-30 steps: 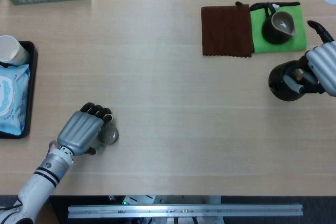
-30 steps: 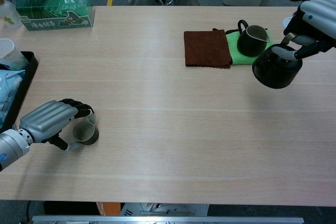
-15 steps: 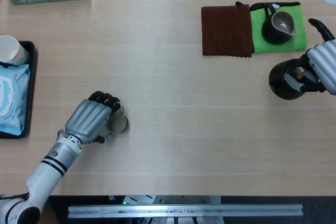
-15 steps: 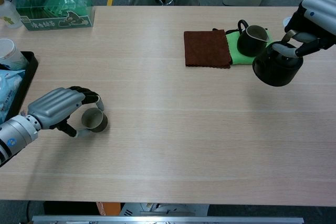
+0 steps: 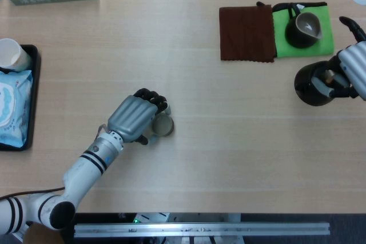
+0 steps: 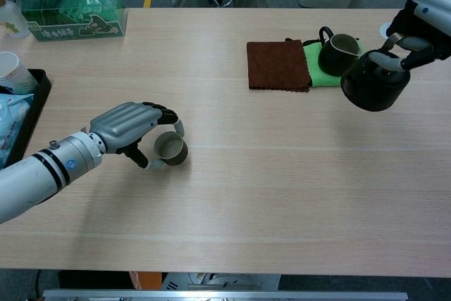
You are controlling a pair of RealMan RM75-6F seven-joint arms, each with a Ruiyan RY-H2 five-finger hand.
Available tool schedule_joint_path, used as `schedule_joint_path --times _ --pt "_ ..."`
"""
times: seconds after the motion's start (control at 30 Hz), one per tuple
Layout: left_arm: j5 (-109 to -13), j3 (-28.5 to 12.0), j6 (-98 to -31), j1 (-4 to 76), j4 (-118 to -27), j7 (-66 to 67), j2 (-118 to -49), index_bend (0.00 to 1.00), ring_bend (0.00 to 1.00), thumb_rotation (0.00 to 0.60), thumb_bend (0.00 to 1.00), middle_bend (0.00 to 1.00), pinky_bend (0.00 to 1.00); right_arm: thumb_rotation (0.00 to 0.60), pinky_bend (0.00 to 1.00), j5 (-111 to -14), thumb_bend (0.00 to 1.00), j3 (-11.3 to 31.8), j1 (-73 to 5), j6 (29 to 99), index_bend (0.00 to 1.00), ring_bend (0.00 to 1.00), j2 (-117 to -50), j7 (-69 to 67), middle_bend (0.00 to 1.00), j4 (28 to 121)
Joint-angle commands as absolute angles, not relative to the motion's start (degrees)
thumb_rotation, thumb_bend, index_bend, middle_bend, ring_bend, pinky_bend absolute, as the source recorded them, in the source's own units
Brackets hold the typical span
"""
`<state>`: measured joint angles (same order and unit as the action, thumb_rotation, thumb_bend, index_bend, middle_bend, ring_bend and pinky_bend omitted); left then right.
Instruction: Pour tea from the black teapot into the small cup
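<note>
Gripping small cup (image 6: 170,148), left hand (image 6: 130,128) curled around it, right hand (image 6: 424,17) holding black teapot (image 6: 372,81)

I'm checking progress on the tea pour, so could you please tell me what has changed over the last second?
The left robot hand, holding the small cup, has carried it rightward across the table toward the centre. The right robot hand keeps its hold on the black teapot, which has risen slightly. The brown cloth, green cloth and pitcher stayed put.

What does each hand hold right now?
Left hand: holds the small cup.
Right hand: holds the black teapot.
</note>
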<state>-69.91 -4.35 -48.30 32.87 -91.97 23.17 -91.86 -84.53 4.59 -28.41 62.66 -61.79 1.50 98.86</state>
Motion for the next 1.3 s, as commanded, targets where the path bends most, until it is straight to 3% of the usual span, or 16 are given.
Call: schedule_joint_path --times 0.03,0.67,1.03,1.13,1.3 --pt "-67.9 -5.34 -47.14 34.73 -90.92 24.85 -93.71 0.43 0.17 0.6 0.25 0.25 0.16 0.443 0.06 -84.47 0.33 4.67 -28.43 62.6 1.0 0.91 -61.69 1.23 0.96 98.84" --pt "-54.25 -8.64 -45.9 43.29 -83.12 30.31 -102.61 0.43 0.17 0.6 0.25 0.25 0.16 0.443 0.06 -84.54 0.33 5.11 -28.48 62.67 1.0 0.91 -60.52 0.0 0.96 99.23" --pt "-49.3 -8.45 -46.35 46.2 -79.34 31.91 -105.33 0.43 0.17 0.6 0.25 0.24 0.16 0.443 0.06 -84.29 0.33 5.03 -28.33 62.46 1.0 0.91 -60.46 -0.56 0.96 98.66" --pt "-48.74 -8.26 -46.54 46.62 -79.33 31.95 -105.4 0.37 0.17 0.6 0.25 0.23 0.16 0.443 0.06 -84.34 0.33 5.02 -28.34 62.42 1.0 0.91 -60.42 -0.74 0.96 98.5" --pt "-48.88 -8.0 -47.19 46.89 -80.31 31.39 -104.93 0.18 0.15 0.6 0.25 0.19 0.16 0.443 0.06 -84.5 0.33 5.05 -28.37 62.44 1.0 0.91 -60.45 -0.97 0.96 98.38"
